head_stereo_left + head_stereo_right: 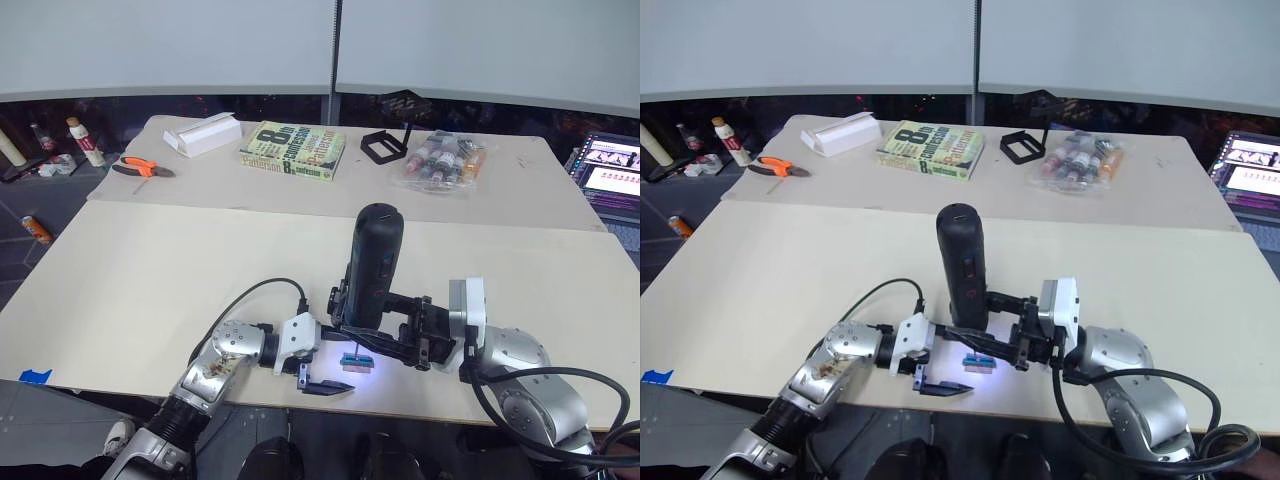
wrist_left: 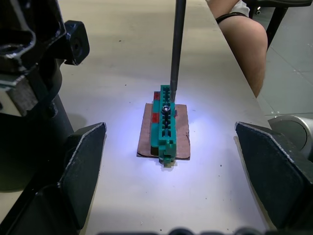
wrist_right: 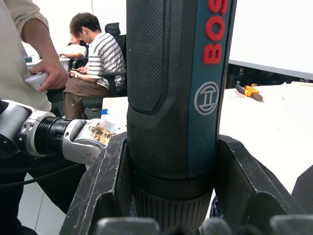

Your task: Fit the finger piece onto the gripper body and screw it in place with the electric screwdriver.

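R tool [image 3: 168, 196] is clamped on the electric screwdriver [image 1: 372, 265], held upright w/ its thin bit [image 2: 177, 46] pointing down. The bit tip sits at the far end of a small green-and-red block [image 2: 165, 125], which lies on a brown card on the table [image 1: 150, 270] near the front edge, about 6 o'clock from the book [image 1: 292, 150]. A screw head [image 2: 166, 108] shows midway along the block's top, just short of the tip.

L tool [image 2: 171, 166] is wide, fingers [image 2: 83, 171] either side of the block w/o touching it, its light on the spot.

The piece under the bit looks like that green block; can't make out the gripper body or finger piece as such anywhere here.

Judgement: step in hand is lining up the bit on the screw. To do it well:
- bring tip back toward the screw head, seat it fully before spinning
- keep driver vertical; any tilt prob. makes the bit cam out
- L tool should close on the block or card first, else torque may spin the loose block
- press lightly, short bursts.
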